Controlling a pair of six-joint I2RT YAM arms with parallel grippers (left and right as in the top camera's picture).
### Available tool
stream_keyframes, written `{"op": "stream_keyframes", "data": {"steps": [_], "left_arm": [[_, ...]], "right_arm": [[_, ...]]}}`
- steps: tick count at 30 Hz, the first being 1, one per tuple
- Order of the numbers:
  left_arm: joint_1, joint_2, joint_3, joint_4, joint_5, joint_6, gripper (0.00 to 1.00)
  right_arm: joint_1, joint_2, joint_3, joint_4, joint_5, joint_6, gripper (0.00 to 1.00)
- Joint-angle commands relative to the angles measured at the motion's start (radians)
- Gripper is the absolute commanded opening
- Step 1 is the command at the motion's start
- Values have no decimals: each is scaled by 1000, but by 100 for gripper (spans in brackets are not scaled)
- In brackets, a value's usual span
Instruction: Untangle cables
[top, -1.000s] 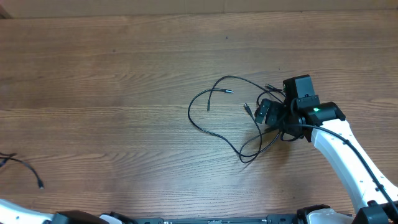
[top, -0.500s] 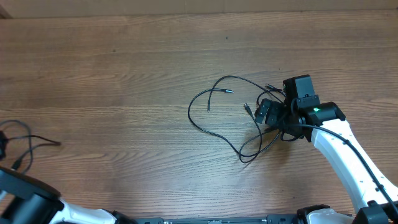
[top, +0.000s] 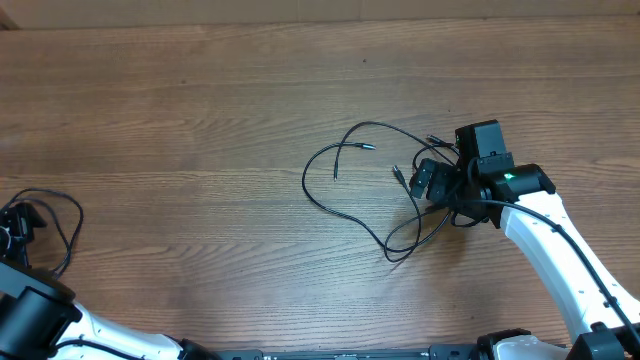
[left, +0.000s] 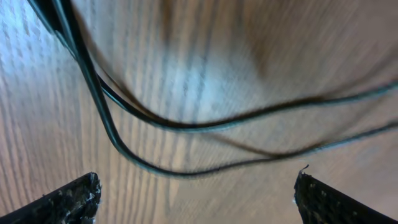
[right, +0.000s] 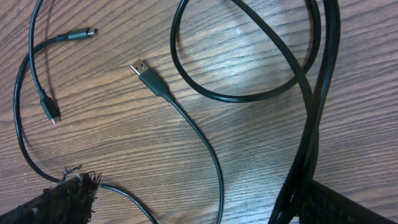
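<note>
Black cables (top: 305, 183) sprawl in one loose tangle over the brown wooden bench (top: 200, 90). Their bunched part lies right at the right hand (right: 208, 202), touching it or all but touching it; the overhead view does not settle which. From the right hand a wide open loop swings out across the wood, and a narrower bend trails off to one side of it.

The right hand's fingers (right: 65, 199) stand wide apart, clamped on nothing. A thick doubled strand (right: 308, 143) runs down between them, close to one finger, and whether it touches that finger cannot be told. Just ahead of the right hand a flat silver-tipped plug (right: 140, 67) lies loose on the wood, its cord curving back toward the gap between the fingers. Farther ahead of the right hand lie two smaller plugs (right: 52, 114), near each other and apart from the flat plug.

Far across the bench from the right hand, well apart from the tangle, a separate cord (top: 79, 218) loops on its own, and the left hand (left: 196, 196) is at that same far spot. Its fingers are also spread wide and grip nothing. Two blurred black strands (left: 186, 126) cross its wrist view, and whether they rest on the wood cannot be told.
</note>
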Motion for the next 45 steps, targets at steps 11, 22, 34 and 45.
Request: {"op": "stream_keyframes", "data": {"steps": [11, 22, 34, 45], "left_arm": [[-66, -602, 10, 34, 275, 150, 100], [-430, -776, 10, -87, 274, 264, 100], [-737, -771, 9, -145, 278, 496, 100], [-1218, -751, 1, -72, 273, 916, 100]], "right_arm": [[0, 2, 5, 5, 1, -3, 100], [0, 2, 5, 19, 12, -2, 100], [-2, 2, 202, -100, -32, -3, 100], [-2, 0, 779, -641, 72, -2, 100]]}}
